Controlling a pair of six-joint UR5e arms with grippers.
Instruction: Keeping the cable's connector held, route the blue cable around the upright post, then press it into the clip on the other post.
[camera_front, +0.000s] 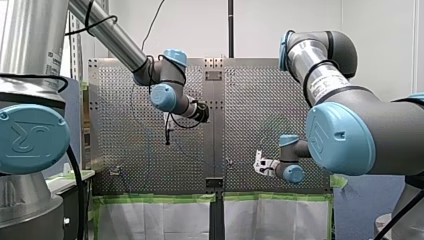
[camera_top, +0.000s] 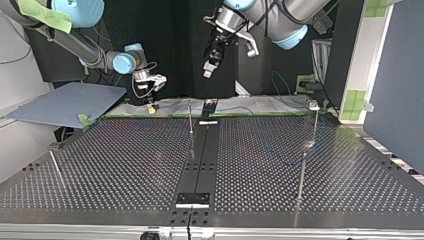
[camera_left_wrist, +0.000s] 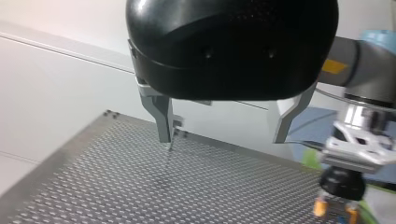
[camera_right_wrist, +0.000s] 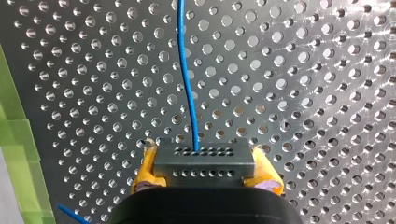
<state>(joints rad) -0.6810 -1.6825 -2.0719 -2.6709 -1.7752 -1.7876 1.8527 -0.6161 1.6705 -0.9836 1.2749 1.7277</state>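
In the right wrist view my right gripper (camera_right_wrist: 205, 167) is shut with its yellow pads (camera_right_wrist: 145, 164) on a grey connector block (camera_right_wrist: 204, 156). A thin blue cable (camera_right_wrist: 187, 84) runs from the block straight ahead over the perforated table (camera_right_wrist: 303, 93). In the top view that gripper (camera_top: 152, 106) hangs low at the table's far edge, left of a thin upright post (camera_top: 190, 117). A taller post with a clip on top (camera_top: 313, 105) stands at the right. My left gripper (camera_top: 210, 67) hovers high above the far edge, open and holding nothing, its metal fingers (camera_left_wrist: 163, 123) wide apart.
A third thin post (camera_top: 54, 165) stands near the top view's left edge. A dark centre strip (camera_top: 200, 160) with a bracket (camera_top: 192, 199) divides the table. Green tape (camera_right_wrist: 18, 154) lines the edge beside my right gripper. A grey board (camera_top: 65, 102) lies beyond the far left corner.
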